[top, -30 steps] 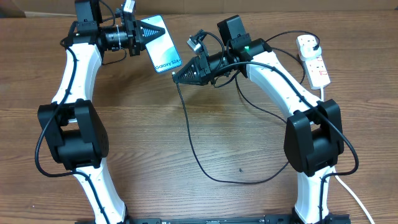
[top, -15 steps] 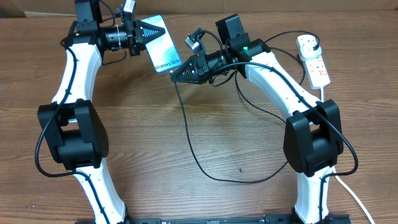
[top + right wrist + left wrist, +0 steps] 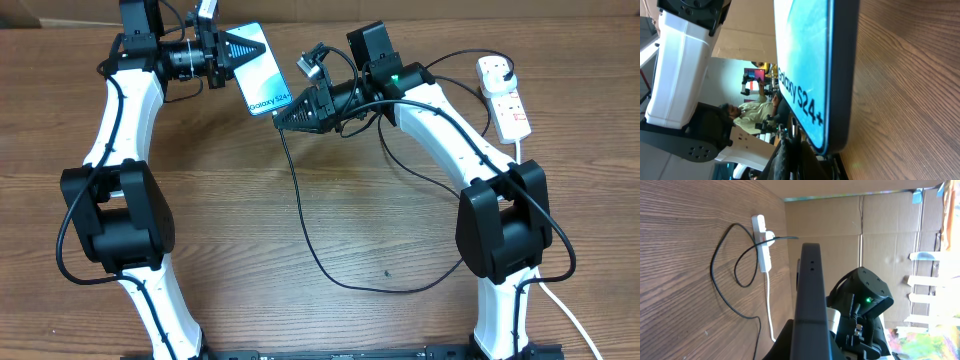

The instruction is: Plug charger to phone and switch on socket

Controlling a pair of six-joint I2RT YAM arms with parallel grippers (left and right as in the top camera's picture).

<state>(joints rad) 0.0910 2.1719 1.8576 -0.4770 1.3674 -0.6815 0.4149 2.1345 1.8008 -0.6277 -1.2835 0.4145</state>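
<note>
Left gripper (image 3: 243, 47) clamps the slim blue-screened phone (image 3: 268, 85), far left; right gripper (image 3: 283, 121) pinches the thin black charger cable (image 3: 303, 215) beside it.

right gripper (image 3: 279, 118): moved a little up and to the left, near the top middle of the frame
gap to phone (image 3: 258, 70): smaller now; the gripper tip is right by the phone's bottom edge
charger (image 3: 303, 215): its top end went up and left with the gripper

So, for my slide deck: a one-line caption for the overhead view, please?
The left gripper holds the phone while the right gripper holds the charger.
</note>
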